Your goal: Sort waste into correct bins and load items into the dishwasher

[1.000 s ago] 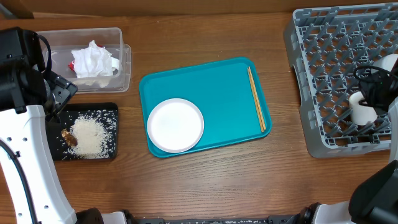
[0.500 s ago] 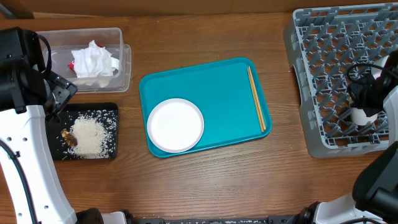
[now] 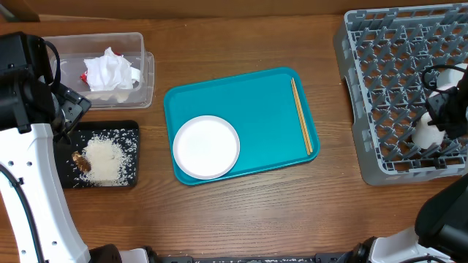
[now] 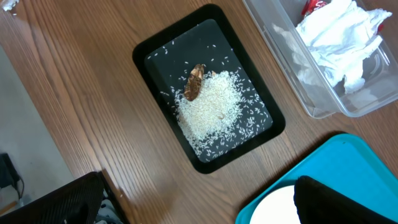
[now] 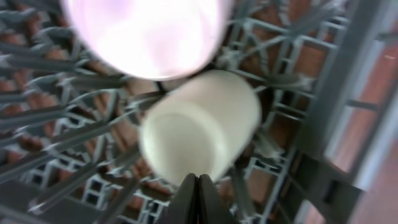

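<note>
The white plate and the chopsticks lie on the teal tray. The clear tub holds white tissues and a red wrapper. The black tray holds rice and a brown scrap. A white cup lies tilted in the grey dish rack, and a white bowl shows blurred above it. My right gripper is shut and empty just in front of the cup. My left gripper is open above the table beside the black tray.
The rack fills the far right of the table. The teal tray sits in the middle, with the plate at its front left and the chopsticks along its right rim. The tub and black tray stand at the left.
My right arm has moved slightly over the rack. The cup still lies tilted in the rack. The left arm has not moved.
</note>
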Action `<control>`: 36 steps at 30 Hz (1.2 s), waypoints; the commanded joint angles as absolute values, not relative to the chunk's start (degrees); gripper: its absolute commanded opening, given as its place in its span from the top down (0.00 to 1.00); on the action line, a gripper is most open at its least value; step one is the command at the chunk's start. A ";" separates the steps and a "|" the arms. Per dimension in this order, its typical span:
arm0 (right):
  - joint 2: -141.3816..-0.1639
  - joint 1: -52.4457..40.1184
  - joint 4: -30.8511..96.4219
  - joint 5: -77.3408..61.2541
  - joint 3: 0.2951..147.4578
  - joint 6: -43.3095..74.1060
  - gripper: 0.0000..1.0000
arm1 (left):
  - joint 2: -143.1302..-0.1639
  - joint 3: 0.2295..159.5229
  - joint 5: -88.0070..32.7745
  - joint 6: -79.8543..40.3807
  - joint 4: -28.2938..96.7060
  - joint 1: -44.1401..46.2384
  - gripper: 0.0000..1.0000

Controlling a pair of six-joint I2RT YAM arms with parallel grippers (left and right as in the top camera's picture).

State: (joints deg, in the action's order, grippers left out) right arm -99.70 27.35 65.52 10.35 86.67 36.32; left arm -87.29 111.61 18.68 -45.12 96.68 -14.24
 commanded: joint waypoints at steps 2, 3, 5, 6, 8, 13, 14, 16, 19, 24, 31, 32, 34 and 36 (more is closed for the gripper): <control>-99.48 27.49 65.08 12.88 87.94 39.22 0.96 | -87.35 111.53 19.44 -46.50 96.79 -14.24 0.00; -99.48 27.49 64.97 12.49 87.94 39.20 0.96 | -87.35 111.53 19.44 -46.50 96.79 -14.24 0.00; -99.48 27.38 64.10 11.05 87.94 38.11 0.96 | -87.35 111.53 19.44 -46.50 96.79 -14.24 0.00; -99.48 27.38 63.46 9.89 87.94 36.93 0.96 | -87.35 111.53 19.44 -46.50 96.79 -14.24 0.00; -99.50 27.38 62.33 7.79 87.90 35.22 0.96 | -87.35 111.53 19.44 -46.50 96.79 -14.24 0.00; -100.22 27.38 60.29 6.33 87.70 32.71 0.96 | -87.35 111.53 19.44 -46.50 96.79 -14.24 0.00; -100.51 27.38 60.29 6.33 87.70 32.73 0.96 | -87.35 111.53 19.44 -46.50 96.79 -14.24 0.00; -101.34 27.38 60.49 6.35 87.70 32.73 0.96 | -87.35 111.53 19.44 -46.50 96.79 -14.24 0.00; -102.89 27.38 60.97 6.37 87.70 32.73 0.96 | -87.35 111.53 19.44 -46.50 96.79 -14.24 0.00; -104.01 27.44 62.04 10.35 86.56 35.35 0.96 | -87.35 111.53 19.44 -46.50 96.79 -14.24 0.00; -104.01 27.44 64.97 15.90 86.65 40.99 0.96 | -87.35 111.53 19.44 -46.50 96.79 -14.24 0.00; -104.01 27.44 65.82 17.47 86.70 42.74 0.96 | -87.35 111.53 19.44 -46.50 96.79 -14.24 0.00; -103.96 27.44 66.87 19.09 86.76 45.25 0.96 | -87.35 111.53 19.44 -46.50 96.79 -14.24 0.00; -103.90 27.44 67.22 19.05 86.89 45.23 0.96 | -87.35 111.53 19.44 -46.50 96.79 -14.24 0.00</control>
State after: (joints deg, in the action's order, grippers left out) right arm -103.57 27.35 66.70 16.12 86.91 41.89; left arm -87.29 111.61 18.68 -45.12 96.66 -14.24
